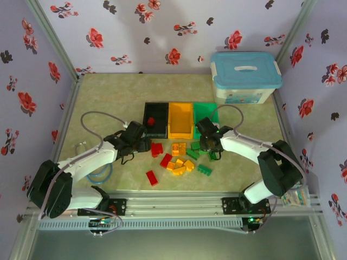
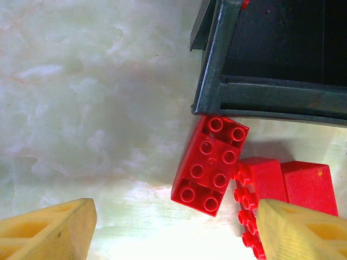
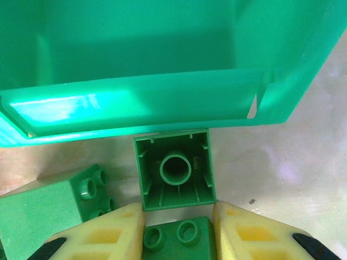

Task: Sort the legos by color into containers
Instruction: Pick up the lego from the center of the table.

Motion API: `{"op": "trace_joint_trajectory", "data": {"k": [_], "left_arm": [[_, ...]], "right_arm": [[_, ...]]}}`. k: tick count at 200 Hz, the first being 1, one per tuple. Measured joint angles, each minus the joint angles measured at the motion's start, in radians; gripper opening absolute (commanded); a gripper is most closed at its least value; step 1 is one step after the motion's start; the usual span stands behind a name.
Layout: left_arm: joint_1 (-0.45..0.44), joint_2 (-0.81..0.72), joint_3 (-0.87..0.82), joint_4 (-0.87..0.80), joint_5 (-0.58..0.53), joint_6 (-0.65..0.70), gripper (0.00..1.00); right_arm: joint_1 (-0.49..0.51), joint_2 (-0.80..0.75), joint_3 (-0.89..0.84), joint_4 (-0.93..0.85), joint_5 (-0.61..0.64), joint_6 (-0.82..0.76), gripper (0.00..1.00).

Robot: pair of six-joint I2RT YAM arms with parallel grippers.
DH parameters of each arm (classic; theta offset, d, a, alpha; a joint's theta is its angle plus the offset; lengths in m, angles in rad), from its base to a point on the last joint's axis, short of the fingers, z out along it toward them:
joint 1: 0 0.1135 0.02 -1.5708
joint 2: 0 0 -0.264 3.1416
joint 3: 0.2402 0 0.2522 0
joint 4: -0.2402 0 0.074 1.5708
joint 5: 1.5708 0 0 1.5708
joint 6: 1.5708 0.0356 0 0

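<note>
Three bins stand in a row at mid-counter [image 1: 108, 103], sides touching, long axes running away from the arms. The black bin [image 1: 157, 130] is on the left, the orange bin [image 1: 181, 120] in the middle, and the green bin [image 1: 206, 111] on the right. We note one red brick [image 1: 151, 121] lying in the black bin. The orange bin's floor lies bare. So does what we see of the green bin's floor in the right wrist view.

Loose bricks lie on the counter just in front of the bins: reds [image 1: 152, 177] leftward, yellows [image 1: 180, 165] in the middle, greens [image 1: 204, 169] rightward.

Left claw [image 2: 173, 238]: stands wide, nothing between its fingers, low over the counter by a near corner of the black bin. Ahead of it an eight-stud red brick [image 2: 210, 165] lies flat, studs up. In the wrist view its long axis slants from lower left to upper right, with the upper end against the bin's wall. Just beside it a tipped red brick [image 2: 265, 181] lies on its side, studs pointing toward the first.

Right claw [image 3: 178, 222]: drawn in on a studded green brick [image 3: 171, 238], a finger against each side, studs up. Just past the fingertips a square green brick [image 3: 175, 170] is tipped over, hollow underside toward the camera, its far edge at the green bin's near wall. Left of it, another green brick [image 3: 49, 211] lies on its side, studs pointing right.

A white tub with a blue lid [image 1: 245, 76] sits at the counter's far right.
</note>
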Motion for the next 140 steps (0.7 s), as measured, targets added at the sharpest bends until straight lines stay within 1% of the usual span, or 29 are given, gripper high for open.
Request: {"op": "trace_joint_trajectory", "data": {"k": [6, 25, 45, 105, 140], "left_arm": [[0.000, 0.000, 0.000, 0.001, 0.000, 0.000, 0.77], [0.000, 0.000, -0.001, 0.006, 0.000, 0.000, 0.77], [-0.002, -0.003, -0.001, 0.006, -0.001, 0.000, 0.77], [-0.011, -0.032, -0.013, 0.014, -0.011, -0.004, 0.77], [-0.018, -0.034, -0.013, 0.019, -0.016, -0.004, 0.77]], "right_arm": [[0.000, -0.003, 0.000, 0.000, 0.000, 0.001, 0.22], [0.000, -0.027, 0.000, -0.001, 0.000, 0.006, 0.20], [0.000, -0.067, 0.000, -0.009, 0.000, 0.007, 0.13], [0.000, -0.216, -0.021, -0.038, 0.010, 0.015, 0.15], [-0.006, -0.244, -0.007, -0.058, 0.043, 0.008, 0.16]]}}
